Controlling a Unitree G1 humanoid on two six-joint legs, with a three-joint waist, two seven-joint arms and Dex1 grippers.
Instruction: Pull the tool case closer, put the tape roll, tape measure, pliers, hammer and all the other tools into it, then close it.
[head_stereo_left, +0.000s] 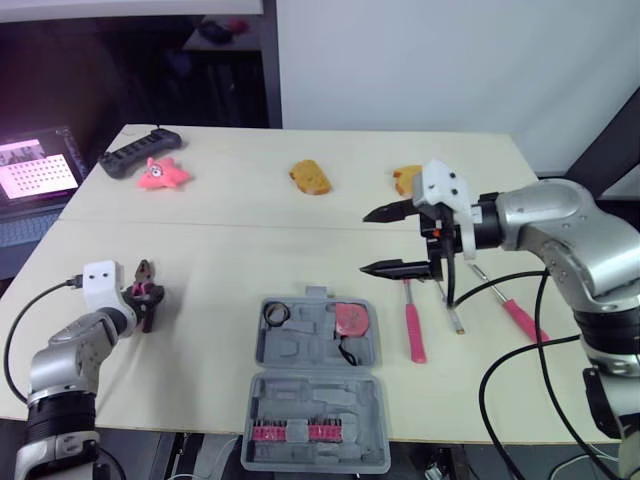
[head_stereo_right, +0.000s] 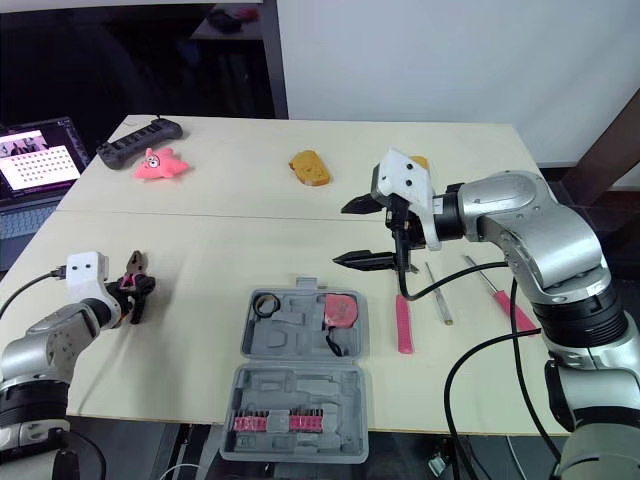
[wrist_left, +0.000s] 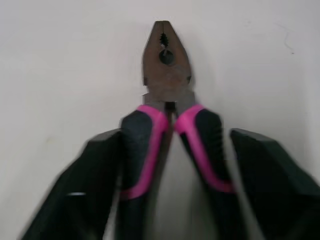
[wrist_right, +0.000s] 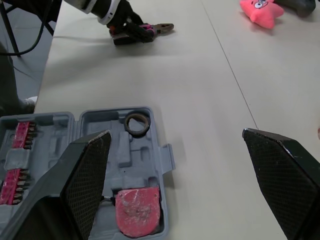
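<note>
Well beyond tool case (head_stereo_left: 300, 348), pink toy (head_stereo_left: 160, 174).

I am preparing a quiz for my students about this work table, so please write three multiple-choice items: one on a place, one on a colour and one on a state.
1. Where is the small black tape roll?
A. In the open grey plastic tool case
B. Beside a pink star toy
C. Between a gripper's fingers

2. What colour are the handles of the steel pliers?
A. Yellow
B. Pink and black
C. Blue

3. In what state is the right gripper?
A. Shut on a hammer
B. Shut on a tape measure
C. Open, holding nothing

Key:
1 A: the roll sits in a recess of the case's base.
2 B: the left wrist view shows pink grips edged with black.
3 C: its two black fingers stand wide apart with nothing between them.
</note>
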